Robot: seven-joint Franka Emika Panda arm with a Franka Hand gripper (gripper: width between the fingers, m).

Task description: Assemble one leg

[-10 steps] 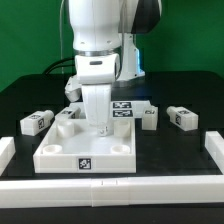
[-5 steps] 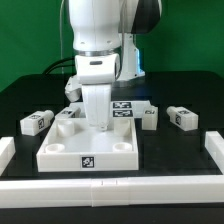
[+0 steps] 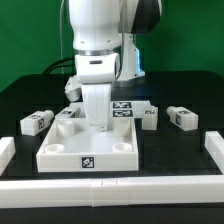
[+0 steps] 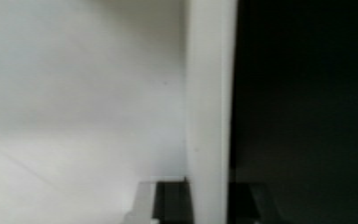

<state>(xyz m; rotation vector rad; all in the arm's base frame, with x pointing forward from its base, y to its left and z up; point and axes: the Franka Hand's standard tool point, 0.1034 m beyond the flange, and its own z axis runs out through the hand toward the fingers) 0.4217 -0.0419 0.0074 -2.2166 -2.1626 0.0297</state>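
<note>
The large white tray-like panel [image 3: 60, 150] lies at the table's front middle, with round sockets in its corners. My gripper [image 3: 98, 127] reaches straight down onto it. In the wrist view my gripper [image 4: 211, 205] has its two dark fingers [image 4: 172, 205] on either side of the panel's thin white wall [image 4: 211, 100], touching it. One leg [image 3: 36, 122] lies at the exterior view's left of the panel. Another leg [image 3: 182, 117] lies at the right. A third leg [image 3: 148, 118] lies by the panel's far right corner.
The marker board [image 3: 125, 107] lies just behind the panel, partly hidden by my arm. Low white walls stand at the front [image 3: 110, 187], the left [image 3: 5, 150] and the right [image 3: 214, 148] of the black table [image 3: 190, 150].
</note>
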